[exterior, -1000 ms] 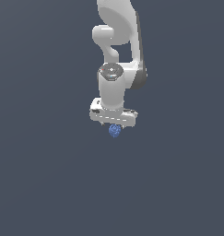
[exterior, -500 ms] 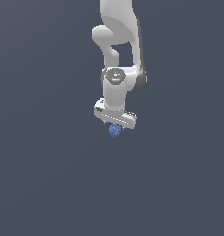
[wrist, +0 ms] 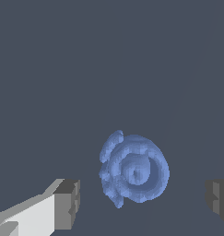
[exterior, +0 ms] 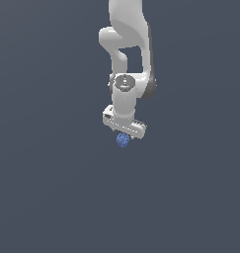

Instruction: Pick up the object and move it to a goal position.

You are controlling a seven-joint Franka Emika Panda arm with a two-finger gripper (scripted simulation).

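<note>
A: Hovering right over the blue lump (exterior: 123, 140), with the gripper (exterior: 124, 132) pointed straight down from the white arm (exterior: 126, 54). Wide apart, going by the wrist view: one grey fingertip (wrist: 67, 204) well to one side of the lump, the other (wrist: 218, 201) well to the other side, clear gaps on both.

B: Touching anything yet?

A: No contact visible. Neither pad against the lump's knobbly surface. Sitting between the fingers but a little nearer one of them, so not quite centred.

B: And from the exterior view?

A: Just under the white hand, peeking out below its lower edge, against plain dark ground (exterior: 52, 197). Hard to say there whether resting on the ground or how far below the fingertips.

B: Why spread so wide?

A: Probably to straddle the lump with room to spare before closing. Narrower than the opening, so plenty of margin. Bumpy and roundish, though, so likely to roll or twist if one pad lands first.

B: Goal position?

A: Nothing marking one in either view. Grasp not yet made, by the look of it; lowering and closing seemingly next.
</note>
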